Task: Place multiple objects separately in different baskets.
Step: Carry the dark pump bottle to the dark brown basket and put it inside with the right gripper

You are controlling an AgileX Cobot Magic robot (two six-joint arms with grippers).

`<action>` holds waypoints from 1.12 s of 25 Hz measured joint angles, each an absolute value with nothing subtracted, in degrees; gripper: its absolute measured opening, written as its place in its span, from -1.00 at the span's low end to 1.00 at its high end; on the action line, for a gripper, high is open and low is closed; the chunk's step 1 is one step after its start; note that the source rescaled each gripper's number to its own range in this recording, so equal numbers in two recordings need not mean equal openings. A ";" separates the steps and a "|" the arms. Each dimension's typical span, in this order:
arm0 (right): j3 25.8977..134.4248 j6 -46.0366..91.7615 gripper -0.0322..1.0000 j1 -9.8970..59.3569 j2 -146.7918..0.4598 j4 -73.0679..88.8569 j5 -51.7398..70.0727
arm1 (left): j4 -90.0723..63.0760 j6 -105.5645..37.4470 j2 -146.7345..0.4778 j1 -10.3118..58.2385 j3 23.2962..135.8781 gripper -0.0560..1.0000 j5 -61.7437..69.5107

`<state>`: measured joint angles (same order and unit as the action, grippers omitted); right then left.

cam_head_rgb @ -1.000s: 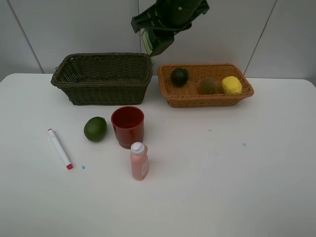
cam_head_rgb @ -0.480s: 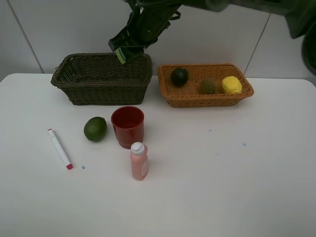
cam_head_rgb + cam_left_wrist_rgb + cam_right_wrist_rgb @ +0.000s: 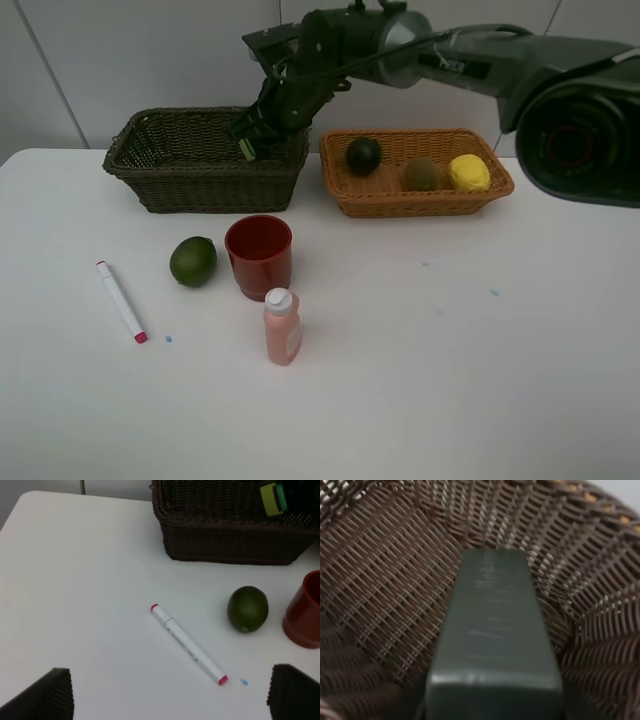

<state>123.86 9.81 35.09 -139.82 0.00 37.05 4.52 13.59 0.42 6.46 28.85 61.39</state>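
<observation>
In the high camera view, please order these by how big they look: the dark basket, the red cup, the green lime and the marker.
1. dark basket
2. red cup
3. green lime and marker: not ranked, because the marker looks longer but much thinner.

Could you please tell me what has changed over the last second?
The right gripper, shut on a dark green object, moved left and down from above the gap between the baskets into the dark basket. Nothing was released. The lime, red cup, pink bottle, marker and the orange basket with its three fruits stayed put.
</observation>
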 joint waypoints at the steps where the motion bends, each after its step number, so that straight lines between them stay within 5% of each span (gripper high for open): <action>1: 123.86 9.90 -0.84 35.09 -140.35 0.00 36.65 | 4.52 13.59 0.42 6.46 28.85 1.00 61.39; 23: 124.11 9.17 -0.84 35.09 -141.44 1.91 33.46 | 4.52 13.59 0.42 6.46 28.85 1.00 61.39; 25: 124.14 9.12 -0.52 35.09 -141.44 2.10 33.29 | 4.52 13.59 0.42 6.46 28.85 1.00 61.39; 28: 124.22 9.12 0.55 35.09 -141.38 1.87 32.12 | 4.52 13.59 0.42 6.46 28.85 1.00 61.39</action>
<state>124.22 9.12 35.09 -141.38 1.87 32.12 4.52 13.59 0.42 6.46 28.85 61.39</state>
